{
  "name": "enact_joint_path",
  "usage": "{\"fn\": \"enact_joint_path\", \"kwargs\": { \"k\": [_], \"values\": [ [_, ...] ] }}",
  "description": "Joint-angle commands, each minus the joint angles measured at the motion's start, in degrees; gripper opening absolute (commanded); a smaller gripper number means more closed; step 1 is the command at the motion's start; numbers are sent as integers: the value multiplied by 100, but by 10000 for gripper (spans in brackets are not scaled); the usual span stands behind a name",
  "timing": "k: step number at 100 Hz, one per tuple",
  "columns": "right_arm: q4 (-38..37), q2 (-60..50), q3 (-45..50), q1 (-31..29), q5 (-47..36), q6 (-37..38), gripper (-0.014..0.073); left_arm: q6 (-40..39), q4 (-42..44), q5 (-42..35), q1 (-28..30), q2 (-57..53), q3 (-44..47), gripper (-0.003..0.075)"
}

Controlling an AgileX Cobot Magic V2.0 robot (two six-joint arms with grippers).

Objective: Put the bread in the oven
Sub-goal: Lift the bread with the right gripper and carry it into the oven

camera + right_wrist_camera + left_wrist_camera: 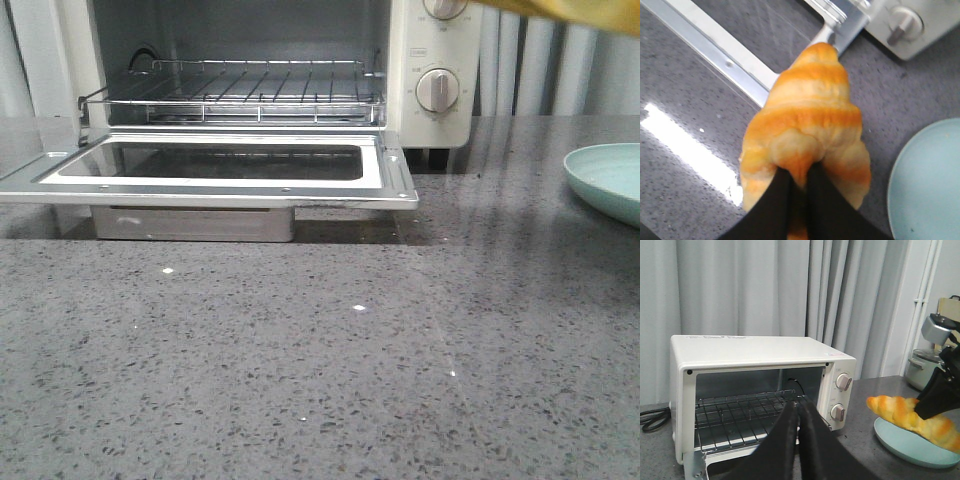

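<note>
Bread held in the air to the right of an open oven, above a light blue plate.

The right gripper (796, 187) pinches the bread (807, 125) around its middle, the tapered end pointing toward the corner of the oven's lowered door (715, 52); in the left wrist view the bread (912, 417) hangs just above the plate (905, 445), which holds nothing that can be seen. The oven (440, 75) stands at the back of the counter (320, 380) with its glass door (210, 170) folded down flat and the wire rack (240, 95) bare inside. The left gripper (799, 412) has its fingers pressed together, holding nothing, in front of the oven's opening. The plate (610, 180) sits at the counter's right edge.
</note>
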Motion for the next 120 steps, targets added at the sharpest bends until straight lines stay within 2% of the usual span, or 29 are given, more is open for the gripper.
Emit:
{"fn": "enact_joint_path", "kwargs": {
  "k": [1,34,66,120],
  "values": [
    [-61,154,-553,194,-63,-176,-67,-39,-45,-365,9,54,-181,-22],
    [-145,1452,-1816,276,-53,-504,-67,-39,-45,-365,9,54,-181,-22],
    [-418,2440,-2680,276,-543,-766,-67,-39,-45,-365,9,54,-181,-22],
    [-1484,3325,-3107,276,-1914,-776,-67,-39,-45,-365,9,54,-181,-22]
  ]
}}
